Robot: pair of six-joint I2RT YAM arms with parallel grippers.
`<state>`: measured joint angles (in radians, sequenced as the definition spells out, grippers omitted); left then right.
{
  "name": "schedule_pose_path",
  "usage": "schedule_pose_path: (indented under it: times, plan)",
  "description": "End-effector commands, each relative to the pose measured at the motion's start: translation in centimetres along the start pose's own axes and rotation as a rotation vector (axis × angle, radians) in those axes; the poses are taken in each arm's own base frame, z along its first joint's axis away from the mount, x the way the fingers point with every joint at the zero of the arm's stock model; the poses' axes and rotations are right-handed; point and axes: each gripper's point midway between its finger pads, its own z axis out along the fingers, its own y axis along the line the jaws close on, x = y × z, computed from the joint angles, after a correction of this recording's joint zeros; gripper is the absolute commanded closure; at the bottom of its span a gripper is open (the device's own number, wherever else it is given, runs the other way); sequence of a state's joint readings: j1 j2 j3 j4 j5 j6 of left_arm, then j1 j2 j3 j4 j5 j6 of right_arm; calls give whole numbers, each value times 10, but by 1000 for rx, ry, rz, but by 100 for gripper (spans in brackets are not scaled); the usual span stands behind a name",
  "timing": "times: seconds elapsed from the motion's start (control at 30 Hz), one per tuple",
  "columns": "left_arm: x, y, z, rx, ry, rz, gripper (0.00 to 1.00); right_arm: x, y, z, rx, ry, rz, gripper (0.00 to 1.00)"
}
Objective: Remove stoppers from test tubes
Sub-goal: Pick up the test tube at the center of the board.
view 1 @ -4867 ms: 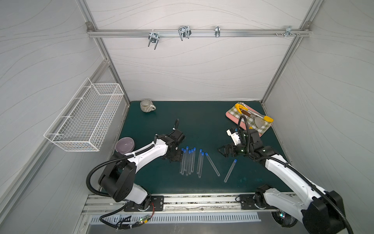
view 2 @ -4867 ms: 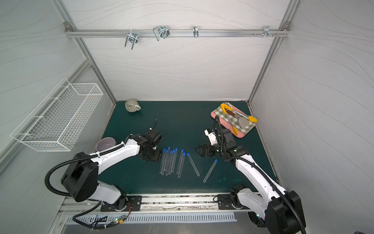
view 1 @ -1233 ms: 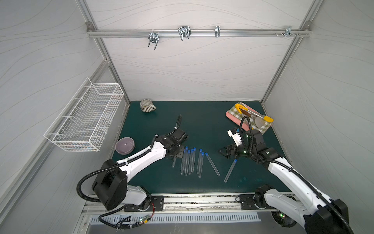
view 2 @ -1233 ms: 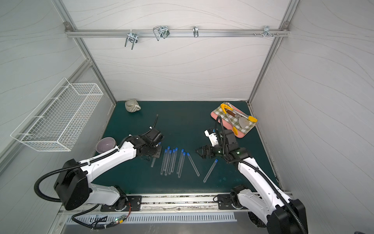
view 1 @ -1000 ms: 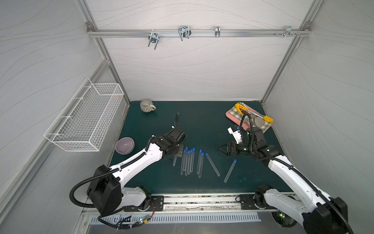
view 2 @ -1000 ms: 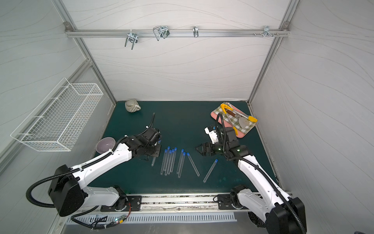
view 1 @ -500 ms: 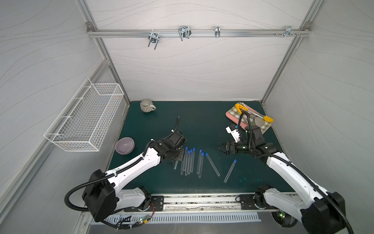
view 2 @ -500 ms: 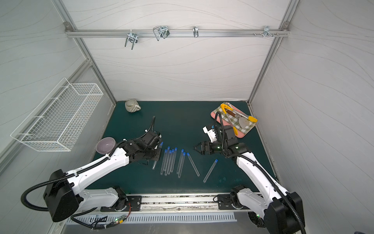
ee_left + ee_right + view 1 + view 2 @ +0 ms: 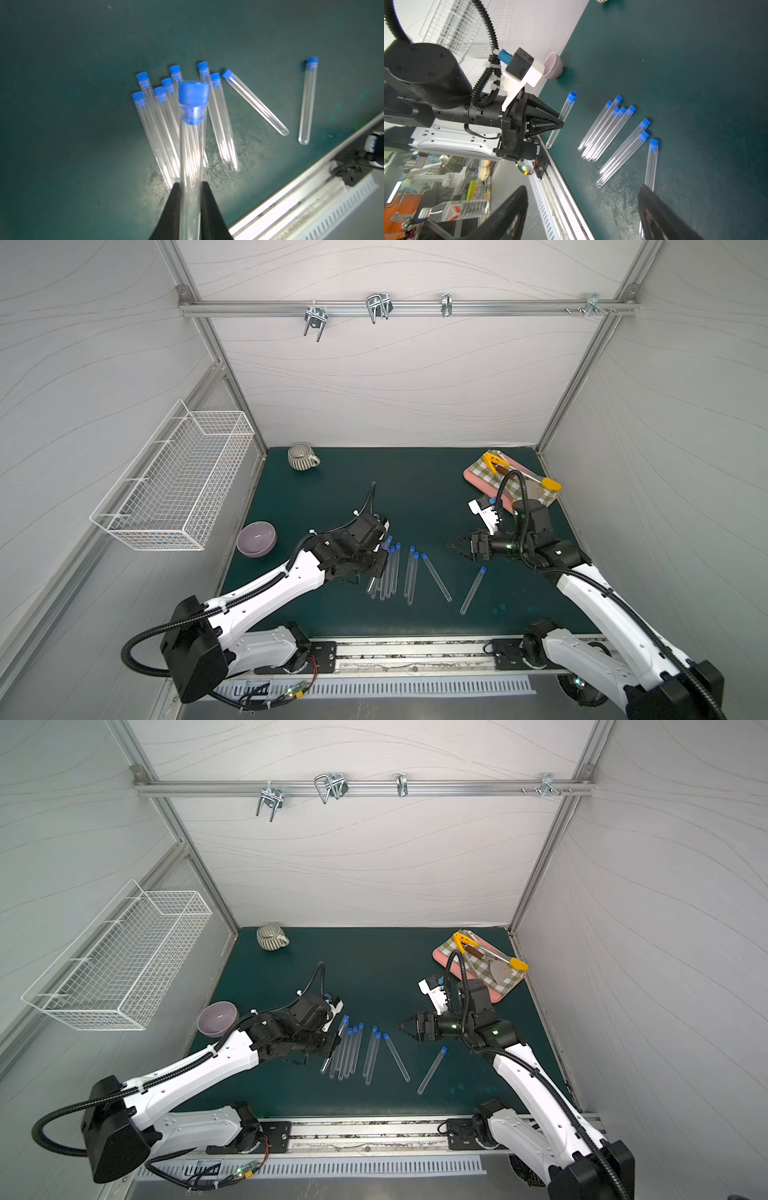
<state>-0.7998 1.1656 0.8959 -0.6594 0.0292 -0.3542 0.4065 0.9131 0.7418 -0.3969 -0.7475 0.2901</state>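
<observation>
Test tube [image 9: 191,149] sits clamped in our left tool [image 9: 190,185], raised off the worktop [image 9: 62,62] with its stopper [image 9: 193,93] free, so our right tool [image 9: 582,188], jaws apart, can pull it

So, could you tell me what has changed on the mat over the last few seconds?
The left gripper has closed on one tube from the left edge of the bunch and lifted it off the mat, its blue stopper still in. The right gripper, open, has barely shifted. The other tubes, all stoppered, the bowl and the mug lie as before.
</observation>
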Motion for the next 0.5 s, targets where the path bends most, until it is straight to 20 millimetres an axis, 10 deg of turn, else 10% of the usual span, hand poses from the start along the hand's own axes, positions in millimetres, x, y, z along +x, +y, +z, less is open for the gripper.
schedule_pose_path:
  times: [0.0, 0.47]
  plan:
    - [-6, -25, -12, 94, -33, 83, 100, 15, 10, 3, -85, 37, 13, 19]
    - [6, -71, -16, 177, -11, 317, 100, 6, 23, 46, -220, 100, -22, 32]
